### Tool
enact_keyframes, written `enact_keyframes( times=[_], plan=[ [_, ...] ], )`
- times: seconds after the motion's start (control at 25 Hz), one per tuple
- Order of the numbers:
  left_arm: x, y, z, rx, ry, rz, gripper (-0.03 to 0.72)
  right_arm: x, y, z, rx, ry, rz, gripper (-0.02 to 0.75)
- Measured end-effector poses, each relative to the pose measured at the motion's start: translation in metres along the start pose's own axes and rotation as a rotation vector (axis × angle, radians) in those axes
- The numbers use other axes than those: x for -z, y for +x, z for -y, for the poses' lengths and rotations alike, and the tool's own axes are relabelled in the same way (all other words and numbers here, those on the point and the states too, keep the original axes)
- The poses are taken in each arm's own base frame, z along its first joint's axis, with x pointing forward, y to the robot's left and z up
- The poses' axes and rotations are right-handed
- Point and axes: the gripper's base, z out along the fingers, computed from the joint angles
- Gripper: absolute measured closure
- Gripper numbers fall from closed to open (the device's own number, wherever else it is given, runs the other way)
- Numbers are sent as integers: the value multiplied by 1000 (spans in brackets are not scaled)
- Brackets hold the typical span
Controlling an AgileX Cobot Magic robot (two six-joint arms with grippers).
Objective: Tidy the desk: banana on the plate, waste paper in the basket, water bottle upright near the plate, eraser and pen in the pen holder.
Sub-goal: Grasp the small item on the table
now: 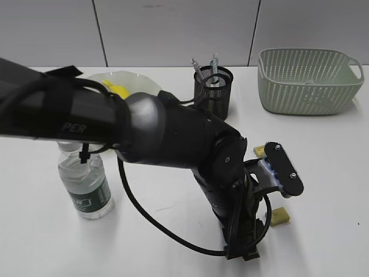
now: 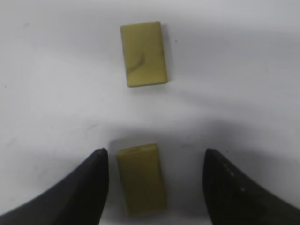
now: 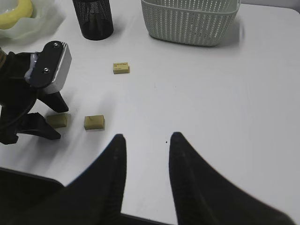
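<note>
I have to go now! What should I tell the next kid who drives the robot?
Left end effector: open, low over the desk, astride one eraser, not gripping.
Right end effector: empty, jaws apart, hovering.
Done: banana on the plate, water bottle upright, pens in the pen holder.
Left: three erasers on the desk; the second beside the first, the third nearer the pen holder.
Basket: no waste paper visible anywhere, check inside.

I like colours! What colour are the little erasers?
The erasers are mustard yellow, clearest in the left wrist view.
</note>
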Motion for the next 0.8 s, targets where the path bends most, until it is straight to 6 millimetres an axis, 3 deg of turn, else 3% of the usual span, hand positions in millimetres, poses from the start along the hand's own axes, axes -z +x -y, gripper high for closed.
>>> enact_keyframes(
  times=[0.2, 0.4, 0.56, 0.68, 0.8],
  plan=[
    [-4, 1, -1, -10, -7, -4, 299, 0, 0, 0, 0, 0, 0, 480],
    [-6, 1, -1, -18, -12, -6, 502, 0, 0, 0, 0, 0, 0, 480],
    [-2, 1, -2, -34, -19, -11, 501, 0, 0, 0, 0, 0, 0, 480],
    [20, -7, -9, -37, -58, 55, 501, 0, 0, 0, 0, 0, 0, 481],
    [71, -25, -34, -5, -181, 288, 501, 0, 0, 0, 0, 0, 0, 481]
  ],
)
